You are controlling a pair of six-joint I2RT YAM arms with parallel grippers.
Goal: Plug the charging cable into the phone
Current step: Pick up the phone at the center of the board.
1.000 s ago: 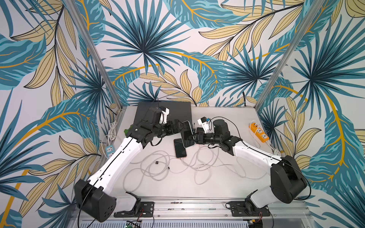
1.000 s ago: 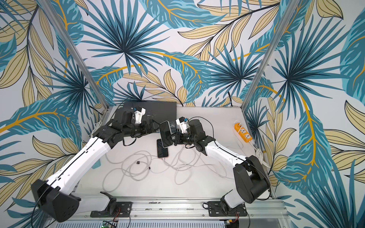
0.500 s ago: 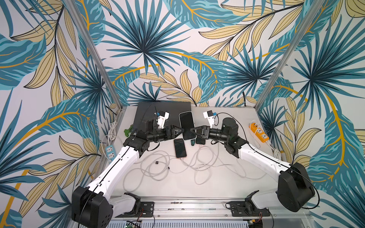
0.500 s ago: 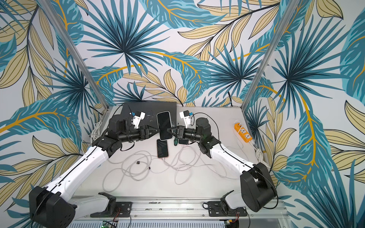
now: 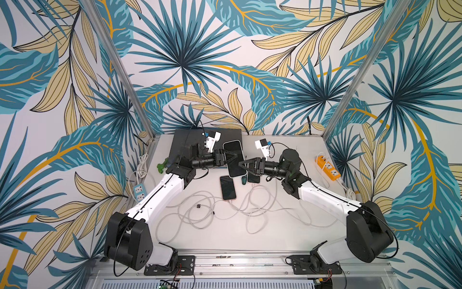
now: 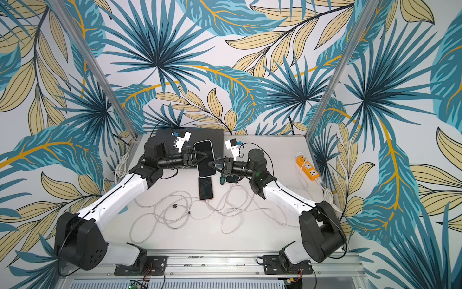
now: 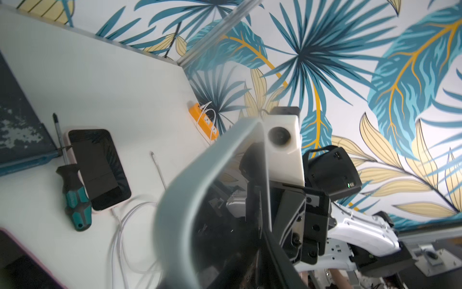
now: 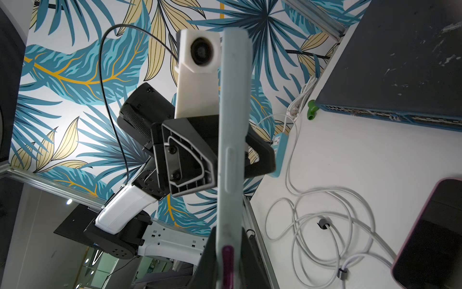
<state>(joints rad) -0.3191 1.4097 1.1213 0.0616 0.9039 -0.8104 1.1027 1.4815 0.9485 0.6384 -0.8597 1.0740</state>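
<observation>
Cables (image 5: 213,213) litter white table (image 5: 225,240) between leaf-print walls (image 5: 187,62).

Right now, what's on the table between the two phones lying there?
A teal-handled screwdriver lies between the pink-cased phone and the pale-cased phone, against the latter; clearest in the left wrist view.

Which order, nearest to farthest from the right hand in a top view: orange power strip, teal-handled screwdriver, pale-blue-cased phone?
1. The pale-blue-cased phone, gripped in the right hand.
2. The teal-handled screwdriver, on the table close by.
3. The orange power strip, at the table's right edge.
</observation>
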